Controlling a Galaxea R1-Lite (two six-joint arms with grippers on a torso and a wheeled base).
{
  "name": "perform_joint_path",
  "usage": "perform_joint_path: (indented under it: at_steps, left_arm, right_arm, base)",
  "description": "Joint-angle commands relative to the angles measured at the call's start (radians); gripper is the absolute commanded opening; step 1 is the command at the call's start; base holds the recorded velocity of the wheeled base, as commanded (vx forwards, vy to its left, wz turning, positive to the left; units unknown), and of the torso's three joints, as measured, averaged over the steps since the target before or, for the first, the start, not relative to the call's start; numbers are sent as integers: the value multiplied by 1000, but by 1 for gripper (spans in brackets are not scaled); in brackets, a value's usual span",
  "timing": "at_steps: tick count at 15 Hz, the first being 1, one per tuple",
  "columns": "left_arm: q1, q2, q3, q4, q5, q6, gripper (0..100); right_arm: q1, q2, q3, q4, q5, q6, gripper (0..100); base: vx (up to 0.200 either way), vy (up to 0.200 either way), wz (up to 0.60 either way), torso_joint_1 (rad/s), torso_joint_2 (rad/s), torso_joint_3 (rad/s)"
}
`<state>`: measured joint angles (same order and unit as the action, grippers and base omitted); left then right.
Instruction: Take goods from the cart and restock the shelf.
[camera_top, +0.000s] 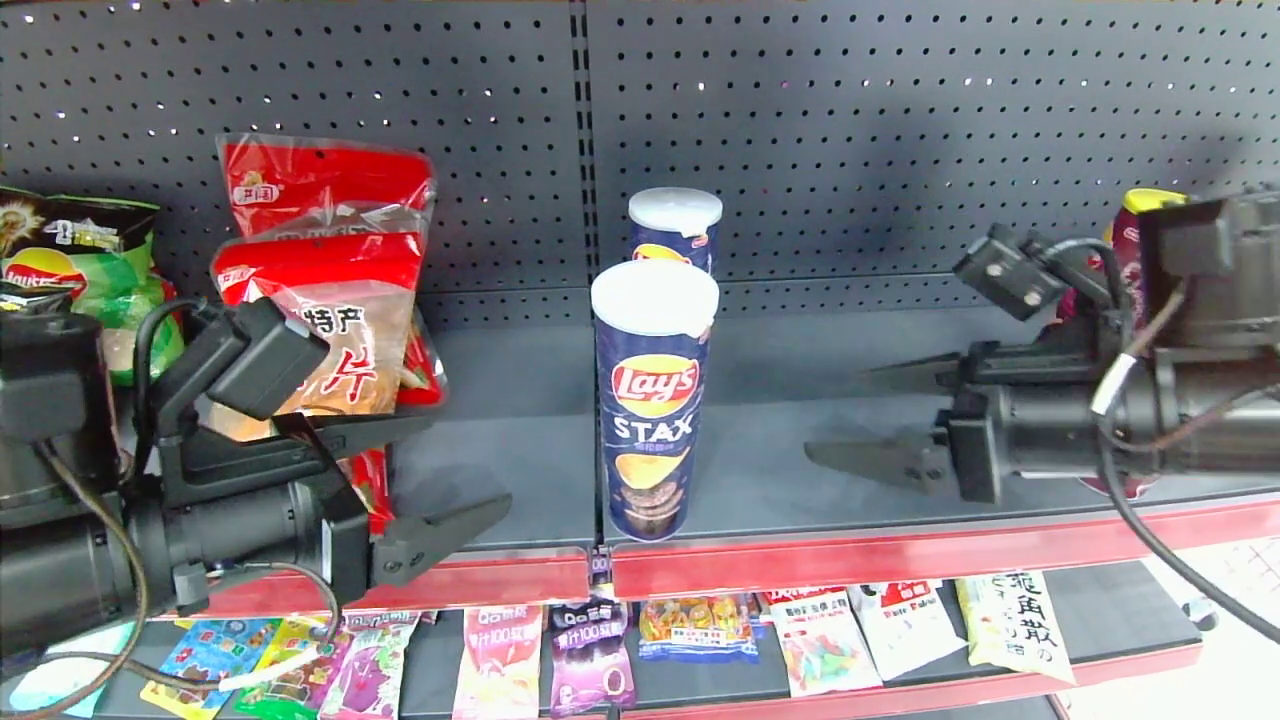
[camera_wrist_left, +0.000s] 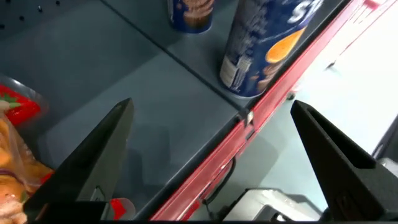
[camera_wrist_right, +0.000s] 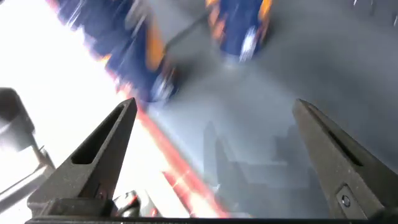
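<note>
At the far left of the grey metal shelf with a red front lip (camera_top: 520, 440) stands a crinkled green chip bag (camera_top: 90, 270). Just beside it are two red-and-clear plastic snack pouches (camera_top: 330, 290), one behind the other, against the pegboard back. My left jaws hang in front of those pouches, by the red lip. They are spread wide and hold nothing, with their tips toward the middle of the shelf.

In the middle, a tall dark-blue chip canister with a white lid (camera_top: 652, 400) stands upright near the front edge. A second blue canister of the same kind (camera_top: 675, 228) stands upright right behind it.

Further right, my right jaws are over the grey shelf, also wide open and empty. Their tips point toward the canisters but are well apart from them. Behind my right arm stands a dark-red canister with a yellow top (camera_top: 1130, 240). The lower shelf (camera_top: 1120, 600) carries a row of small colourful flat packets (camera_top: 700, 630).
</note>
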<state>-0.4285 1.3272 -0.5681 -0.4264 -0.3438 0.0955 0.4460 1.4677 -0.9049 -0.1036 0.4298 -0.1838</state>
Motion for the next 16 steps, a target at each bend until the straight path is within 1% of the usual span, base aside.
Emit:
perform_joint_path:
  at_steps: [1, 2, 3, 5, 7, 10, 11, 16]
  left_arm:
    - [-4, 81, -1, 0, 6, 36, 100]
    - [-4, 107, -4, -2, 8, 62, 100]
    - [-4, 124, -10, -2, 11, 73, 100]
    - [-9, 147, -15, -2, 12, 75, 100]
    - [-29, 204, -30, -23, 28, 73, 100]
    - [-52, 294, -32, -137, 65, 73, 100]
    - [-53, 313, -33, -152, 71, 75, 100]
    - [-55, 352, -88, -153, 72, 73, 100]
  right_arm:
    - [-4, -293, 218, -1, -6, 0, 100]
    - [-15, -363, 261, 1, -6, 1, 100]
    - [-36, -414, 284, 2, -5, 1, 100]
    - [-53, -471, 305, 5, -6, 1, 100]
    - [-99, -546, 330, 10, -6, 26, 100]
    - [-150, -584, 337, 10, -6, 55, 100]
    - [-156, -590, 337, 10, -8, 57, 100]
    - [-170, -598, 336, 10, -8, 76, 100]
  base:
    - [0, 0, 0, 0, 0, 0]
    - [0, 0, 0, 0, 0, 0]
    - [0, 0, 0, 0, 0, 0]
    - [0, 0, 0, 0, 0, 0]
    - [0, 0, 0, 0, 0, 0]
    - [0, 0, 0, 0, 0, 0]
    - [0, 0, 0, 0, 0, 0]
    - [0, 0, 0, 0, 0, 0]
